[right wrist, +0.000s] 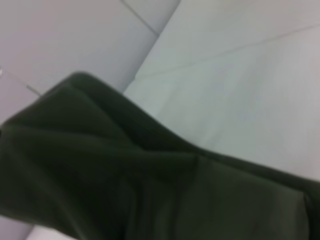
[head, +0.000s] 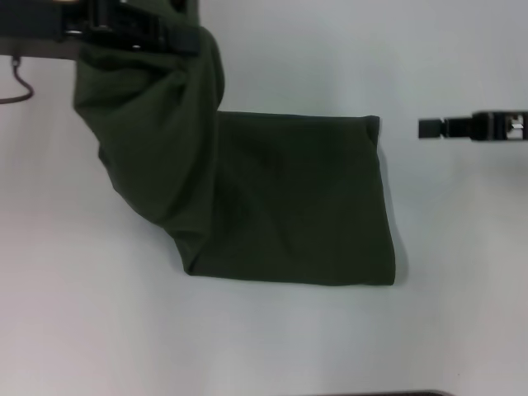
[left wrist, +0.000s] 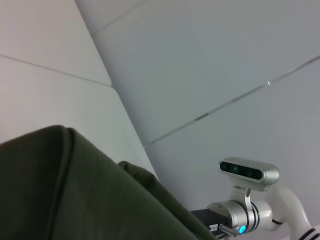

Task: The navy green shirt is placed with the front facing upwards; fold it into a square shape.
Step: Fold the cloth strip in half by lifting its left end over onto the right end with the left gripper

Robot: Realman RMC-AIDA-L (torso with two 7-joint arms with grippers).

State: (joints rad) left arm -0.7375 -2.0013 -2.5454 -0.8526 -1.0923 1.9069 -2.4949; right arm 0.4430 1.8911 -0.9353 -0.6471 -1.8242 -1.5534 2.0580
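The navy green shirt [head: 289, 198] lies mid-table on the white table [head: 99, 330], already folded into a rough rectangle w/ plain green cloth facing up (no lettering visible on the exposed side). Its right edge runs fairly straight, near edge too; a few soft creases cross the flat part. The shirt's left portion isn't flat: a thick bunched swath rises from the near-left corner up toward the far left of the head view, twisting into folds as it goes.

That raised swath ends at the left gripper [head: 136, 33], up at the far-left of the scene, above the table. Cloth hangs straight off it, so the left gripper is clamped on the shirt, though the fingertips themselves are buried in fabric. In the left wrist view the shirt [left wrist: 75, 190] fills the lower corner as a dark draped mass, w/ pale wall panels behind and the right arm's wrist camera [left wrist: 249, 171] showing beyond it.

The right gripper [head: 433, 128] sits well off to the right of the shirt, apart from the shirt's far-right corner, not touching cloth, arm stretching out toward the right edge. Whether its jaws are parted or closed can't be told. The right wrist view shows the shirt [right wrist: 125, 185] as dark folds over the pale surface.
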